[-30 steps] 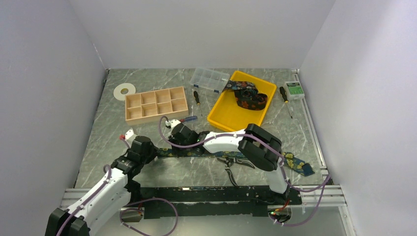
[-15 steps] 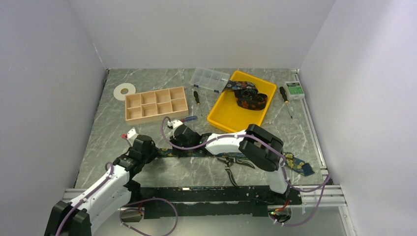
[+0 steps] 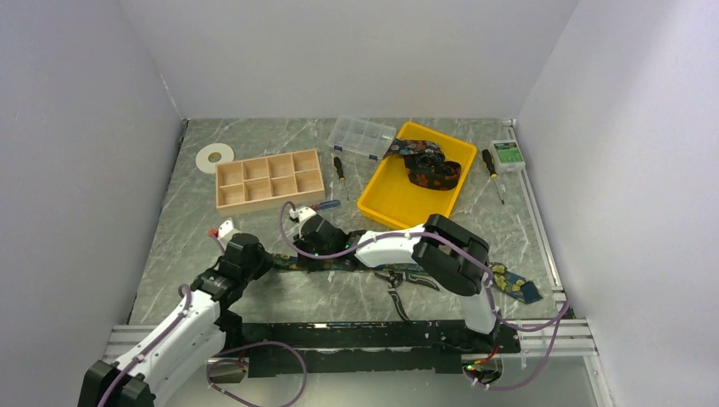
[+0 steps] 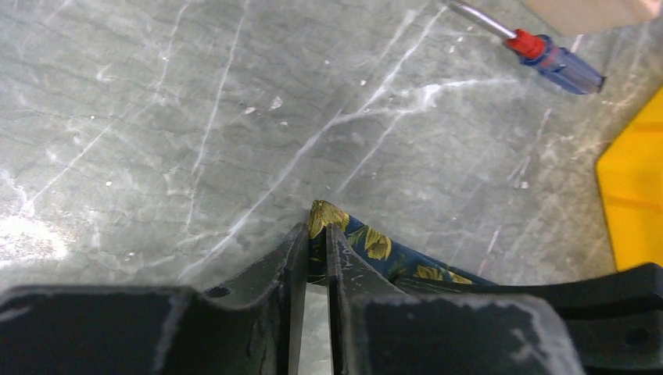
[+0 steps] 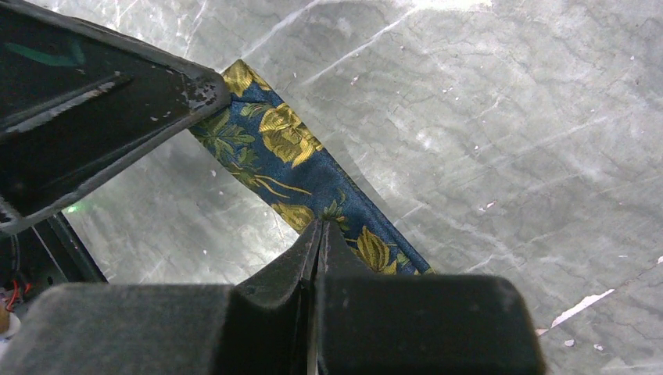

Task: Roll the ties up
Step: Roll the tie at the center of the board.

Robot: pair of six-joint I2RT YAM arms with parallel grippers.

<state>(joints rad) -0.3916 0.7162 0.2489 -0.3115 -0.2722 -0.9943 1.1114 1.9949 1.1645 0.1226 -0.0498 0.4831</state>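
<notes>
A flat tie (image 3: 513, 281) stretches along the near edge of the tabletop, its wide end toward the right corner. The left claw (image 4: 315, 238) is closing on its narrow tip. The right claw (image 5: 317, 234), just beside it, is squeezed together on the same strip. A second tie (image 3: 431, 168) lies bunched in the yellow tray (image 3: 386, 199) by the far edge.

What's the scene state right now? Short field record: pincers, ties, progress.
left pincer: closing on the narrow tip of the flat tie
right pincer: shut on the flat tie, close beside the left pincer
flat tie: stretched out, unrolled, wide end off to the right
coiled tie: loose coil in the yellow tray
progress: roll of the flat tie not yet begun
</notes>
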